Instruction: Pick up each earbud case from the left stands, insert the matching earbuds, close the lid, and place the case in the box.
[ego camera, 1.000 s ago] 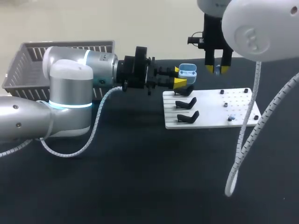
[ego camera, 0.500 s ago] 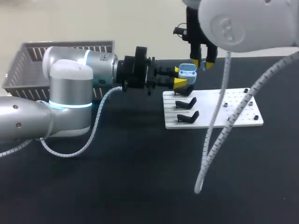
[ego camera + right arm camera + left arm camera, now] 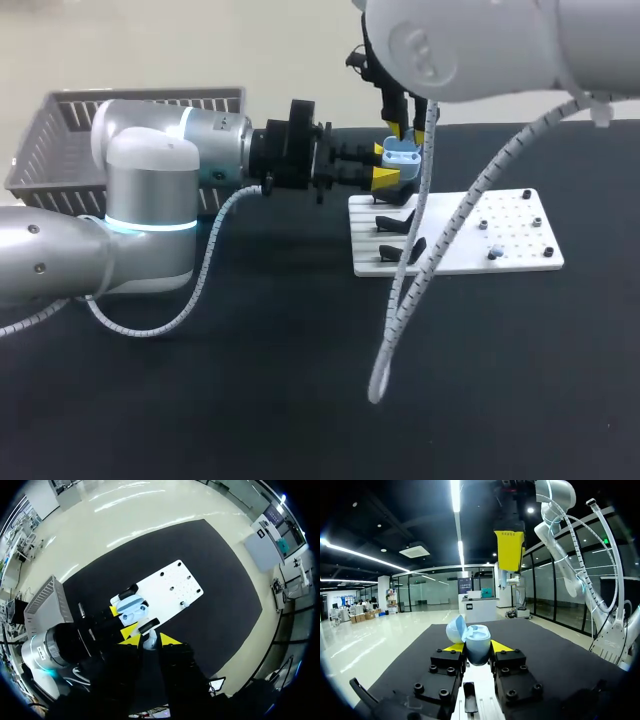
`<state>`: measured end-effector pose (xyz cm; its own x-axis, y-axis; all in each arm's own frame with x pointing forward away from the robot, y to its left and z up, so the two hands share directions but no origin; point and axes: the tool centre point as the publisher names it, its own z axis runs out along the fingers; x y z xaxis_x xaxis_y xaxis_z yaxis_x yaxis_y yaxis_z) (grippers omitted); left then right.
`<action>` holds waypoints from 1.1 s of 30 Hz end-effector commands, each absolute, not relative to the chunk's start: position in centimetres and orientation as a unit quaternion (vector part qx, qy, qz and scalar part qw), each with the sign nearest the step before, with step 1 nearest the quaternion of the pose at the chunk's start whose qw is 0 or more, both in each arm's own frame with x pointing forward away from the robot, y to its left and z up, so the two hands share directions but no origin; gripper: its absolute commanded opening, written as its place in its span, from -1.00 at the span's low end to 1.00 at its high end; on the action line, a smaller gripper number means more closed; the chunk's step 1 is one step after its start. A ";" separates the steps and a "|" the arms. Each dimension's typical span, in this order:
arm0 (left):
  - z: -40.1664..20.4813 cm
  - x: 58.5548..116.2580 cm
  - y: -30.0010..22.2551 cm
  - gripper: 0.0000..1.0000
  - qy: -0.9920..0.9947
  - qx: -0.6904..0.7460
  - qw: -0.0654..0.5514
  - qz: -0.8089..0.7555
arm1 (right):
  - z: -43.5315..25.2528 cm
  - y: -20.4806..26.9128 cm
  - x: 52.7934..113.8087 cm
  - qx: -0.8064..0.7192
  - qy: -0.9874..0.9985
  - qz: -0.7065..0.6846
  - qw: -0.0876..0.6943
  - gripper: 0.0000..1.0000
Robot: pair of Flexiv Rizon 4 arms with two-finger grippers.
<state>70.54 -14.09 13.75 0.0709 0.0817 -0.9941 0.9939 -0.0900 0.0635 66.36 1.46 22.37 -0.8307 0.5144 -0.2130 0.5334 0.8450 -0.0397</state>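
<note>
Jaws of the left gripper stand narrow in the head view, pinching the blue earbud case from two sides at about one o'clock of the table's middle. It is held above the white stand board, probably to keep it steady for loading. Over it, the right gripper hangs at the case's twelve o'clock; the box sits at ten o'clock.

From the left wrist, the lid stands open, the cavity facing up toward the yellow finger overhead.

From the right wrist, that gripper's jaws sit nearly closed on a small white earbud, the case ahead of the tips, seemingly lined up for insertion.
</note>
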 end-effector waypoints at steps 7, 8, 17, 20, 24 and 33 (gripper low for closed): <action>13.7 70.6 -14.1 -1.00 0.481 0.558 0.474 -0.482 | 22.4 1.2 66.1 0.274 0.955 -0.046 0.099 -1.00; 13.7 70.6 -14.1 -1.00 0.481 0.558 0.474 -0.482 | 22.4 1.2 66.1 0.274 0.955 -0.046 0.099 -1.00; 13.7 70.6 -14.1 -1.00 0.481 0.558 0.474 -0.482 | 22.5 1.6 66.5 0.319 0.942 -0.040 0.099 -1.00; 13.7 70.6 -14.1 -1.00 0.481 0.558 0.474 -0.482 | 22.7 1.6 66.8 0.356 0.929 -0.021 0.102 -1.00; 13.7 70.6 -14.1 -1.00 0.481 0.558 0.474 -0.482 | 22.8 1.7 66.9 0.395 0.914 0.001 0.091 -1.00; 13.7 70.6 -14.1 -1.00 0.481 0.558 0.474 -0.482 | 21.7 2.2 67.7 0.425 0.902 -0.023 0.072 -1.00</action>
<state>70.54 -14.09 13.75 0.0709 0.0818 -0.9941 0.9939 -0.0899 0.0635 66.99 1.63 21.85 -0.6286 0.7634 -0.1486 0.7675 0.6398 0.0403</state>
